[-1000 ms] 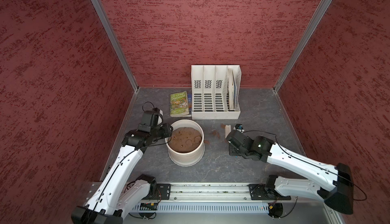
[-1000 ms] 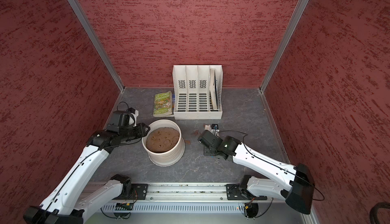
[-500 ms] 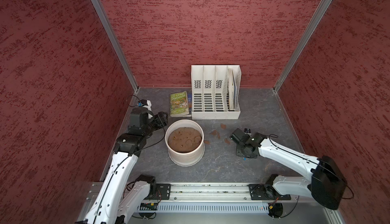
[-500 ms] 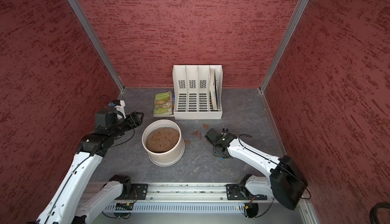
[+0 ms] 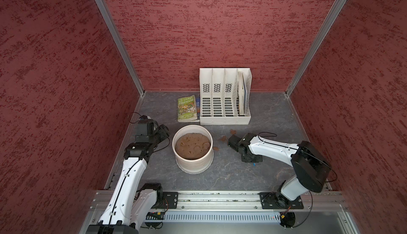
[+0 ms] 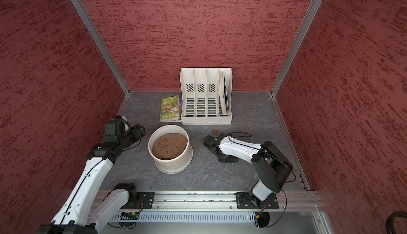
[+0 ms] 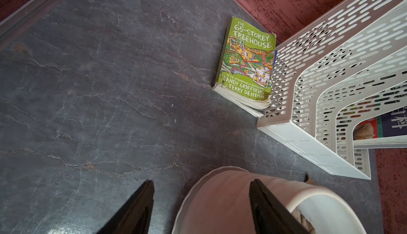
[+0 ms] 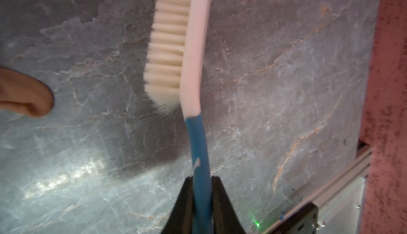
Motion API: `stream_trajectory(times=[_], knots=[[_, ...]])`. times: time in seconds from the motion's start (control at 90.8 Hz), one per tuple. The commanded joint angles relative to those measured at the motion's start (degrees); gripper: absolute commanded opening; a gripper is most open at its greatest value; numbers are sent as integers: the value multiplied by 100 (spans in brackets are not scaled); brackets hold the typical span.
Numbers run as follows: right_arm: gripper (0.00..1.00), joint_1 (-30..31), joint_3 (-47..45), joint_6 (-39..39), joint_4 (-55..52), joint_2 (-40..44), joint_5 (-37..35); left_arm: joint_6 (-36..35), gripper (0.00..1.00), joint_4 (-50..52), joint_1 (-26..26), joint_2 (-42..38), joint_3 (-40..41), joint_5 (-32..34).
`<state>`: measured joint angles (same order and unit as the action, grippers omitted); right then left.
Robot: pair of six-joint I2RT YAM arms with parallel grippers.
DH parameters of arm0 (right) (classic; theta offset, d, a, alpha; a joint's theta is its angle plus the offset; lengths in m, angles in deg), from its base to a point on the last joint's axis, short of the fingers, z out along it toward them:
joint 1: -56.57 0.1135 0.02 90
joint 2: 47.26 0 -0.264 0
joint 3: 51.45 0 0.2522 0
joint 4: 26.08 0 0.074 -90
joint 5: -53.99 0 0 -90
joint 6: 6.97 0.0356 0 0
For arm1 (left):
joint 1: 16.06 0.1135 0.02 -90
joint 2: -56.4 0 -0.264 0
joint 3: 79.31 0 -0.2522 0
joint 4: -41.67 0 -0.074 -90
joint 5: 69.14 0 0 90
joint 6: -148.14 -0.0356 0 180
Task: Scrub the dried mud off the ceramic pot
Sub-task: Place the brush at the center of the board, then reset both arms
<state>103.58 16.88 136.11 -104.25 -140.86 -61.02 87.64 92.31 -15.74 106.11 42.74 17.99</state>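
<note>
The ceramic pot (image 5: 195, 166) stands upright mid-floor, full of brown soil (image 5: 192, 146). Under it, a dark grey slate-look mat (image 5: 220, 177) with pale veins. Behind and to both sides of it, rough red walls (image 5: 209, 23) joined by aluminium posts (image 5: 116, 39). Behind the pot, a white slotted file rack (image 5: 224, 118); behind and left of the pot, a green book (image 7: 246, 67) lying flat: "The 65-Storey Treehouse", Andy Griffiths & Terry Denton. To the pot's right, flakes of dried mud (image 5: 222, 138) on the mat. My left claw (image 7: 200, 181) hangs spread and empty just beside the pot's left wall. My right claw (image 8: 202, 179), right of the pot, pinches the blue handle of a white-bristled brush (image 8: 193, 45).
</note>
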Motion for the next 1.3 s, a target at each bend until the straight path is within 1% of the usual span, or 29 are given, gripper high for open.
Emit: stream_trajectory(times=[0.0,0.088,0.132,0.176,0.408,0.518,0.584,0.672,0.749,0.782,0.826,0.848,0.859,0.881,0.892,0.97,0.992,1.025,1.058,1.08,1.113,1.146,1.201,1.256,1.289], knots=[[14,144,179,228,-396,-226,-216,129,71,-249,39,-8,146,-133],[32,234,236,221,-354,-318,-202,144,71,-277,39,15,243,-170],[38,290,275,230,-367,-325,-212,151,71,-259,39,17,252,-173],[42,339,316,241,-397,-309,-245,146,71,-256,40,19,249,-186],[52,487,537,302,-650,42,-412,144,71,-265,39,38,168,-169],[57,552,671,381,-878,415,-579,153,71,-304,18,86,67,-198],[61,540,729,350,-896,798,-645,126,71,-292,-24,168,-92,-163],[71,547,822,240,-740,1430,-800,39,72,-270,-71,290,-395,10],[81,545,746,-34,-123,2105,-949,-79,75,-337,-82,353,-658,242],[84,544,683,-72,118,2504,-1141,-160,77,-402,-78,367,-768,370],[84,547,558,-28,405,3000,-1577,-290,80,-508,-72,375,-880,587],[86,542,481,-13,574,3206,-1799,-329,83,-560,-75,384,-923,753],[87,540,413,-68,642,3282,-1903,-374,84,-582,-75,387,-942,832],[95,538,298,-320,915,3512,-2012,-434,87,-653,-76,407,-962,973],[97,538,255,-502,1124,3588,-2058,-474,88,-694,-76,407,-966,1061],[99,537,-150,-2064,2299,4220,-2086,-818,95,-1125,-67,490,-865,1651],[99,538,-228,-2330,2505,4335,-2187,-997,97,-1303,-56,545,-798,1734],[99,538,-313,-2476,2690,4465,-2463,-1280,99,-1573,-36,653,-670,1795],[99,530,-525,-2486,2820,4536,-2895,-1484,100,-1897,-32,794,-522,1898],[99,525,-673,-2520,2940,4584,-3238,-1559,100,-2065,-32,900,-431,2050],[98,511,-926,-2743,3390,4651,-3618,-1648,100,-2265,-27,1095,-299,2270],[98,396,-1182,-3042,3780,4711,-3746,-1752,100,-2490,-19,1292,-157,2423],[99,-133,-1421,-3393,4204,4724,-3477,-1776,100,-2834,56,1643,73,2523],[99,-897,-1527,-3228,4225,4560,-3060,-1708,100,-3353,182,1936,377,2483],[98,-1295,-1597,-3098,4279,4371,-2915,-1613,100,-3807,306,2029,605,2330]])
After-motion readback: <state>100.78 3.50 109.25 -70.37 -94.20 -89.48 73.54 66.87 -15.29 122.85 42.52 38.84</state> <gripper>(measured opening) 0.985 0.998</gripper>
